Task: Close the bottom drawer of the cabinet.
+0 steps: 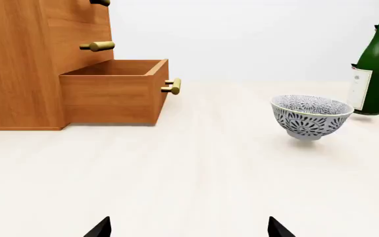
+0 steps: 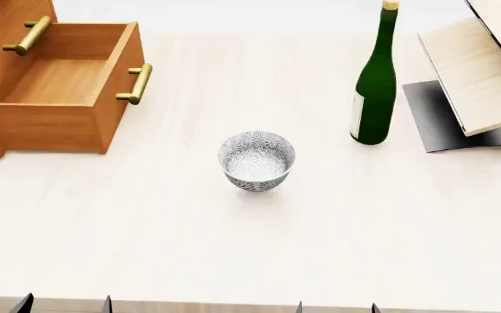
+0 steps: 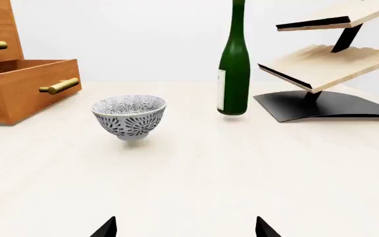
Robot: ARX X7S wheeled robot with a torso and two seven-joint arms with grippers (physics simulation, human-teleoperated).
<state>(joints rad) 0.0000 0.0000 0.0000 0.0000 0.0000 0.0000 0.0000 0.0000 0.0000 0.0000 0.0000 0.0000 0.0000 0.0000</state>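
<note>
**Bottom drawer stands open**

Left wrist view: the bottom drawer (image 1: pixel 114 92) juts from the cabinet (image 1: pixel 18 64); the left hand (image 1: pixel 188 228) is spread, well short of it.

Head view: a bowl (image 2: pixel 256 160) sits mid-tabletop (image 2: pixel 233 248).

Right wrist view: the right hand (image 3: pixel 185 228) is spread, gripping nothing.

On the desk (image 2: pixel 233 248) stand one cabinet (image 1: pixel 18 64), one patterned bowl (image 2: pixel 257 160), one green bottle (image 2: pixel 375 85) and one pale wooden rack (image 2: pixel 485 72) on a dark base. Three brass handles appear on the cabinet in the left wrist view, one per drawer, with a single drawer, the bottom drawer (image 2: pixel 63 91), pulled open. Two dark fingers (image 1: pixel 100 228) show for each of the two grippers, four in all.
</note>
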